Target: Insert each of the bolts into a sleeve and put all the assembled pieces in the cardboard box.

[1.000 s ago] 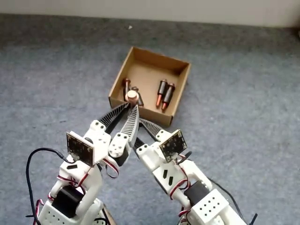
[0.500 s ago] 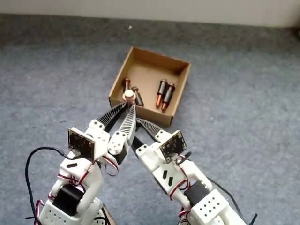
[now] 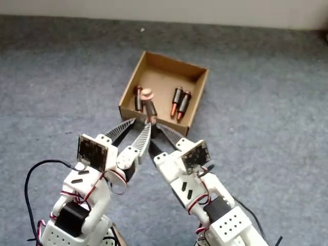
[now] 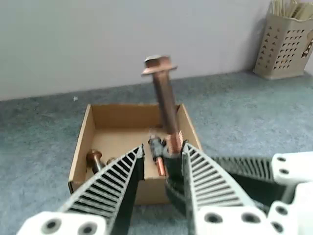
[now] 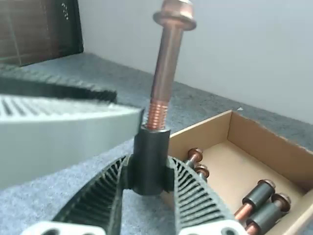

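A copper bolt (image 5: 166, 73) stands upright with its threaded end in a black sleeve (image 5: 149, 156). My right gripper (image 5: 149, 171) is shut on that sleeve, just above the near wall of the cardboard box (image 3: 174, 62). The bolt's head (image 3: 147, 94) shows over the box from above. My left gripper (image 4: 161, 164) is open, and the bolt (image 4: 164, 98) rises close beside one of its fingers (image 4: 205, 176). Two assembled pieces (image 3: 180, 103) lie side by side in the box, and another piece (image 3: 138, 98) lies at its left wall.
Grey carpet (image 3: 266, 102) spreads around the box on all sides. A beige perforated holder (image 4: 288, 39) stands far off by the wall. A black cable (image 3: 36, 179) loops beside the left arm's base.
The left gripper's fingers have parted from the bolt head and drawn back. The bolt now stands in the sleeve farther forward, over the box's near wall.
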`<state>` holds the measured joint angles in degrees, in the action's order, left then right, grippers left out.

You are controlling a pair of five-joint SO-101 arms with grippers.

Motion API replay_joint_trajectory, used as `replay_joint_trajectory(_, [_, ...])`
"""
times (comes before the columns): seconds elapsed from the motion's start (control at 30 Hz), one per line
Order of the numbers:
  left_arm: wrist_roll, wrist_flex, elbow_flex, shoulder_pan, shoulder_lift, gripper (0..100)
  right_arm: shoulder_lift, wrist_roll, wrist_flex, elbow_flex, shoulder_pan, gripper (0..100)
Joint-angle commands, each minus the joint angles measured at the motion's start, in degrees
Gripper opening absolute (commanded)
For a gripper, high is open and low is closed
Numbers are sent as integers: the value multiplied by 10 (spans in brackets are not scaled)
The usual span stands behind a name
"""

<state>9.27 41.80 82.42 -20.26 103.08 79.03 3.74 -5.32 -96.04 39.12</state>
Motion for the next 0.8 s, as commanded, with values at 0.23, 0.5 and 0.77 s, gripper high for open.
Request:
replay_joint_trajectory(0.23, [-79, 60, -36, -51, 4, 165, 13, 3, -17, -79, -9, 4])
replay_joint_trajectory(0.5, [-80, 56, -41, -7, 5, 161, 12, 3, -12, -79, -22, 4])
replay_joint_trajectory(0.77, [-130, 58, -80, 49, 5, 154, 12, 3, 54, -79, -110, 4])
